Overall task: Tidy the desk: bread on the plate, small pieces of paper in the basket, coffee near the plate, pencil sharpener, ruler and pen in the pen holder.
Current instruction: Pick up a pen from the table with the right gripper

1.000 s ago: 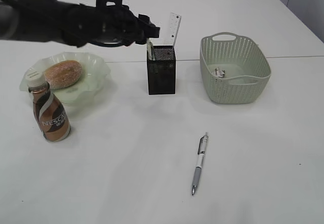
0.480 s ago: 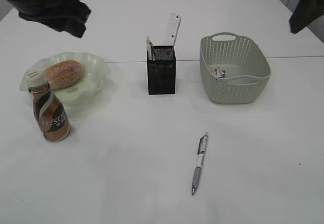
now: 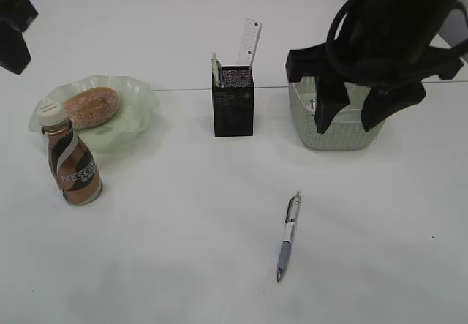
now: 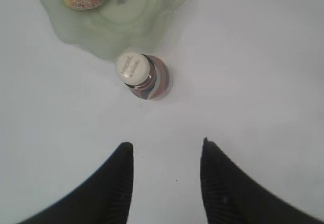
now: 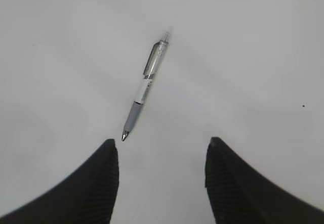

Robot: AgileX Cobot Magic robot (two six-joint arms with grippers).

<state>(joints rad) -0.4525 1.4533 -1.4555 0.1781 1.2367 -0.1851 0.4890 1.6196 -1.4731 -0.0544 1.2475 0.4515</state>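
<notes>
A white and grey pen [image 3: 288, 238] lies on the table in front of the black mesh pen holder [image 3: 233, 110]; it also shows in the right wrist view [image 5: 144, 88]. The holder has a ruler [image 3: 248, 44] and another item in it. Bread [image 3: 91, 106] sits on the pale green plate [image 3: 139, 93], with the coffee bottle [image 3: 72, 164] just in front. My right gripper [image 3: 358, 115] is open, high over the table near the pen, its jaws [image 5: 162, 145] empty. My left gripper [image 4: 164, 150] is open and empty above the bottle [image 4: 139, 75].
The green basket holds a small scrap of paper [image 3: 313, 104]. A table seam runs across behind the holder. The left arm [image 3: 13, 28] shows only at the far left edge of the exterior view.
The right arm has swung in from the top right to hang over the table near the pen. The left arm has drawn back from the pen holder to the far left edge.
</notes>
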